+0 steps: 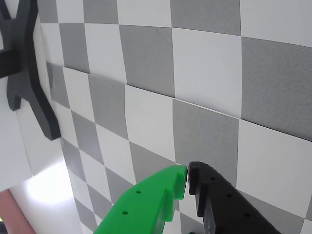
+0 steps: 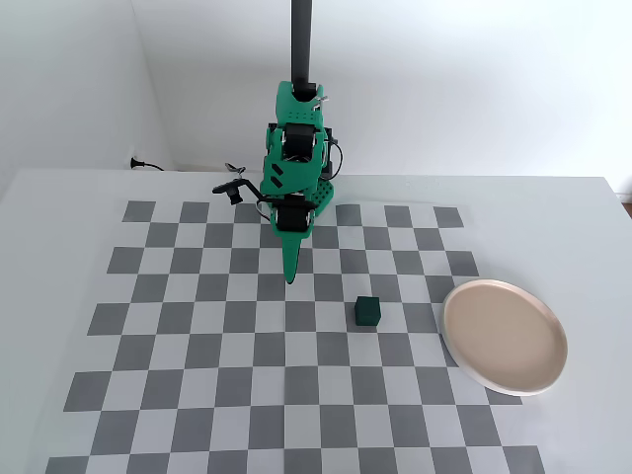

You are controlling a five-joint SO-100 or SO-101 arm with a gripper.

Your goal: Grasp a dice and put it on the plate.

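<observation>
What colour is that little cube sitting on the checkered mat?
Dark green, plain with no visible dots. The dice shows only in the fixed view.

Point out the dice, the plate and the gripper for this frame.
dice [image 2: 368, 311]: fixed view, on its top face.
plate [image 2: 505, 337]: fixed view, on its bare centre.
gripper [image 1: 187, 176]: wrist view, midway between the green and black fingertips, which nearly touch.

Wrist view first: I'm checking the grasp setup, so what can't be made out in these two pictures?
- Wrist view: dice and plate lie outside the frame; checkerboard and the fingers show.
- Fixed view: dice shows no pips, too small to tell.
- Fixed view: plate rim is seen whole, its underside hidden.
- Fixed view: the gripper's finger gap is too small to judge.
</observation>
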